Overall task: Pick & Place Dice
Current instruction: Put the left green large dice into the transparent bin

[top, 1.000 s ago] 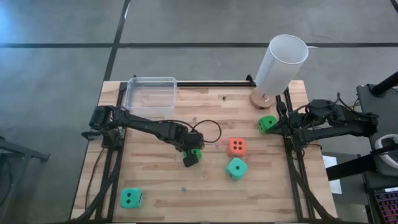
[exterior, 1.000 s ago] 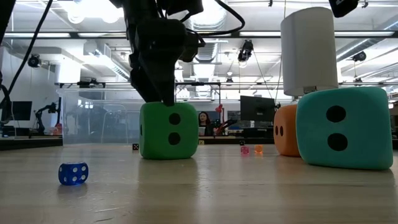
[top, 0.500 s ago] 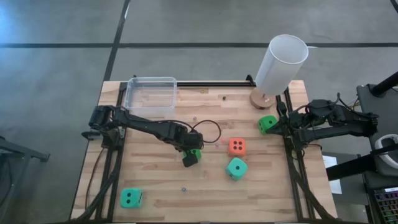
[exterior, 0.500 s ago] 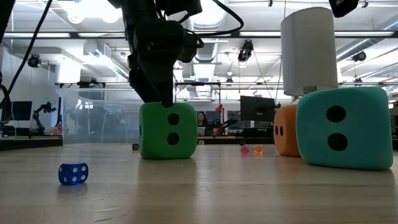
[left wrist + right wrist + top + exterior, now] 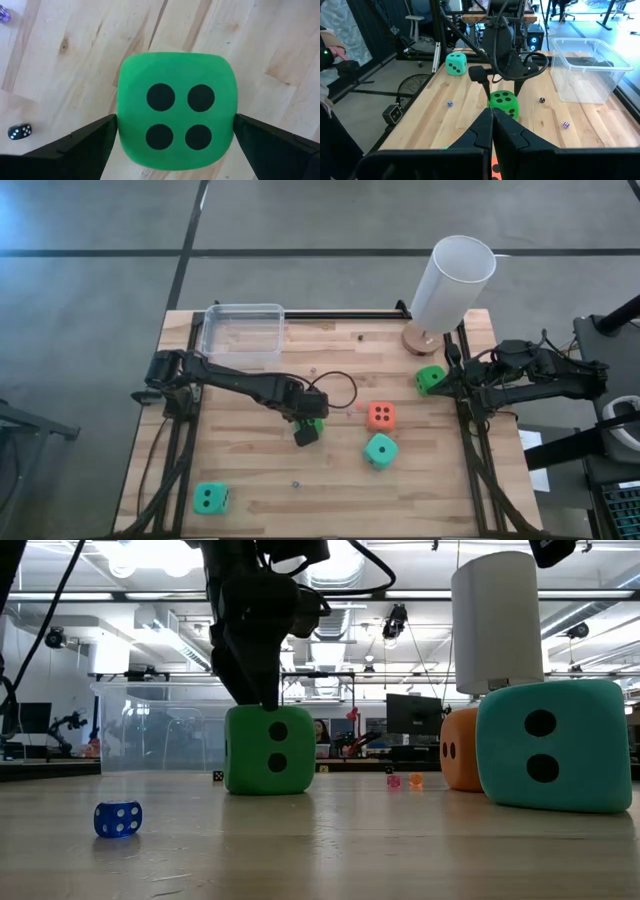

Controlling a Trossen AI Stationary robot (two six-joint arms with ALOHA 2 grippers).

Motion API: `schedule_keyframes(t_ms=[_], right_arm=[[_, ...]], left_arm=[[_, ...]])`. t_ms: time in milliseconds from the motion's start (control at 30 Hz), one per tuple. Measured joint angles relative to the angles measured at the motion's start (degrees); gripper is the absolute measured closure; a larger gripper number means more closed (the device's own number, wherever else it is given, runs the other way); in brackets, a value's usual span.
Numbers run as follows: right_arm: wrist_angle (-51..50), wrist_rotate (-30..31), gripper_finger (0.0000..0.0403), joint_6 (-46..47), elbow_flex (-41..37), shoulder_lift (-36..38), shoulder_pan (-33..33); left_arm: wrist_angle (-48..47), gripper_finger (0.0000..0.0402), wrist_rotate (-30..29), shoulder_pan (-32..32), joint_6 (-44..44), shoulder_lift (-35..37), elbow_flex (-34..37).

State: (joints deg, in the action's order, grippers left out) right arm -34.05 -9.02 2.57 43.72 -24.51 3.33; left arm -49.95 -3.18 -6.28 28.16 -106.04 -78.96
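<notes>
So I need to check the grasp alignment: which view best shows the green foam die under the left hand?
Left wrist view: the green foam die fills it, sitting between open fingers. The other views show it partly hidden by the arm.

Bright, even overhead light; sharp.

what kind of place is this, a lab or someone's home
Most likely a robotics lab or workshop, not a home: ceiling strip lights, monitors on benches behind the wooden table, and an office chair beside metal frames.
</notes>
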Motion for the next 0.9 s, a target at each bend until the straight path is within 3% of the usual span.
schedule_keyframes(t_ms=[900], right_arm=[[0.01, 0.0, 0.0394, 0.0, 0.0, -0.02, 0.02]], left_arm=[[2.19, 0.0002, 0.65, 0.0, 2.12, -0.09, 1.27]])
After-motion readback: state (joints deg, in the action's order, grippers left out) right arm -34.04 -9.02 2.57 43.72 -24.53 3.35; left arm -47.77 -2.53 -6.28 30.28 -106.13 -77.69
